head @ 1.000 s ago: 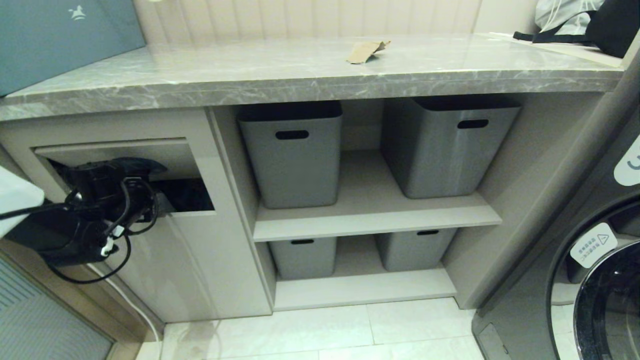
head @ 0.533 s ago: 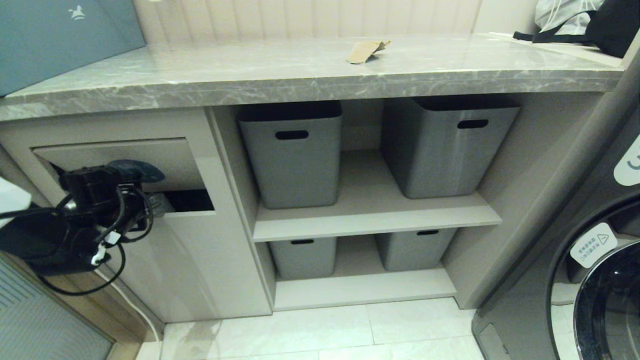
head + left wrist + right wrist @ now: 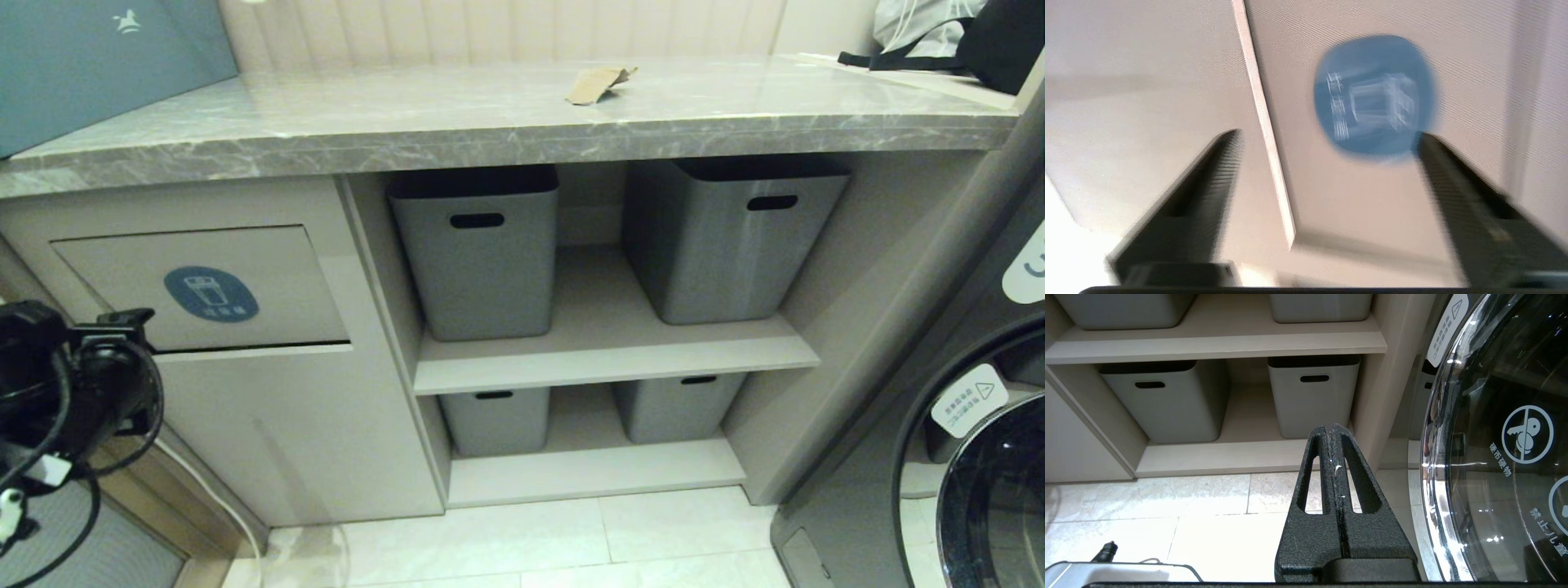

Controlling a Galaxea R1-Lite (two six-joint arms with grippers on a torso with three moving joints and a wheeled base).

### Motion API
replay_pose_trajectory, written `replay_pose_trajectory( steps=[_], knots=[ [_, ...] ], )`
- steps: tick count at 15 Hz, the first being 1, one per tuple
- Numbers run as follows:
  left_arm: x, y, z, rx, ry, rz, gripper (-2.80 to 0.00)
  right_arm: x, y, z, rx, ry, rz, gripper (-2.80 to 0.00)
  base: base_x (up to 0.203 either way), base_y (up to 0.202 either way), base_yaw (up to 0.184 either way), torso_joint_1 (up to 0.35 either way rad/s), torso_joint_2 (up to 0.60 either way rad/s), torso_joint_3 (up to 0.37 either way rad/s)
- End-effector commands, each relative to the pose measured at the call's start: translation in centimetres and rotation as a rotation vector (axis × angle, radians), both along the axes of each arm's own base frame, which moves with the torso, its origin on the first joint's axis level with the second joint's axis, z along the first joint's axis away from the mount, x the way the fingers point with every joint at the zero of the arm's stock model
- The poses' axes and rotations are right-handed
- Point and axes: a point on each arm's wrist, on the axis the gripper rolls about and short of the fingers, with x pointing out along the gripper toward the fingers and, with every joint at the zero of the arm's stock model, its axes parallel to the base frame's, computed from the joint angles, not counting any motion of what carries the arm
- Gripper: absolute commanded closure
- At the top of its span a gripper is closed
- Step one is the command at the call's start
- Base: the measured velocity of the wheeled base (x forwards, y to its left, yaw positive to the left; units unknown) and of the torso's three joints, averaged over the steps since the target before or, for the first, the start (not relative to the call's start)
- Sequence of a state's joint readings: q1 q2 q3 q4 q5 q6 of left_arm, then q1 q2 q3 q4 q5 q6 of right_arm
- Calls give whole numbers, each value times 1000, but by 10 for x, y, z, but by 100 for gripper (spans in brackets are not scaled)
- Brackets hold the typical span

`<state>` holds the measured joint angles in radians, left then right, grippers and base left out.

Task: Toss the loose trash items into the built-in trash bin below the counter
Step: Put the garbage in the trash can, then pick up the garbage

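A tan paper scrap [image 3: 599, 83] lies on the counter [image 3: 408, 131] toward its back edge, well clear of the front edge, its long axis running along the counter. Below the counter's left end, the trash bin flap [image 3: 204, 286] sits flush and closed. The left gripper [image 3: 1327, 139] hangs before it, fingers wide apart and empty. The right gripper [image 3: 1333, 435], fingers pressed together, points nearly level toward the lower shelf [image 3: 1216, 457].
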<state>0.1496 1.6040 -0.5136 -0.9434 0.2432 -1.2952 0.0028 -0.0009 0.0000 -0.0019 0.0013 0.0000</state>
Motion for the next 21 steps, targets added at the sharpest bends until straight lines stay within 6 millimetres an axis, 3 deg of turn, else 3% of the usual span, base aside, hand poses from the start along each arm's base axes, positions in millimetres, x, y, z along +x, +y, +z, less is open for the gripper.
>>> replay_pose_trajectory(
  steps=[1, 3, 5, 9, 12, 16, 18, 21],
  knots=[
    [-40, -6, 26, 71, -93, -13, 0, 0, 0, 0, 0, -2, 1, 0, 0, 0, 0, 0, 0, 0],
    [-69, -12, 42, 230, -124, -82, 0, 0, 0, 0, 0, -2, 1, 0, 0, 0, 0, 0, 0, 0],
    [-92, -20, 56, 535, -129, -240, 0, 0, 0, 0, 0, -1, 1, 0, 0, 0, 0, 0, 0, 0],
    [-112, -37, 85, 1140, -306, -663, 0, 0, 0, 0, 0, -1, 1, 0, 0, 0, 0, 0, 0, 0],
    [-111, -69, 112, 1244, -452, -882, 0, 0, 0, 0, 0, -2, 1, 0, 0, 0, 0, 0, 0, 0],
    [-124, -116, 135, 1342, -564, -1113, 0, 0, 0, 0, -11, 1, 4, 0, 0, 0, 0, 0, 0, 0],
    [-123, -127, 136, 1451, -584, -1136, 0, 0, 0, 0, -14, 0, 5, 0, 0, 0, 0, 24, -95, -75],
    [-112, -136, 145, 1480, -600, -1125, 0, 0, 0, 0, -14, 1, 5, 0, 0, 0, 0, 51, -217, -257]
  ],
)
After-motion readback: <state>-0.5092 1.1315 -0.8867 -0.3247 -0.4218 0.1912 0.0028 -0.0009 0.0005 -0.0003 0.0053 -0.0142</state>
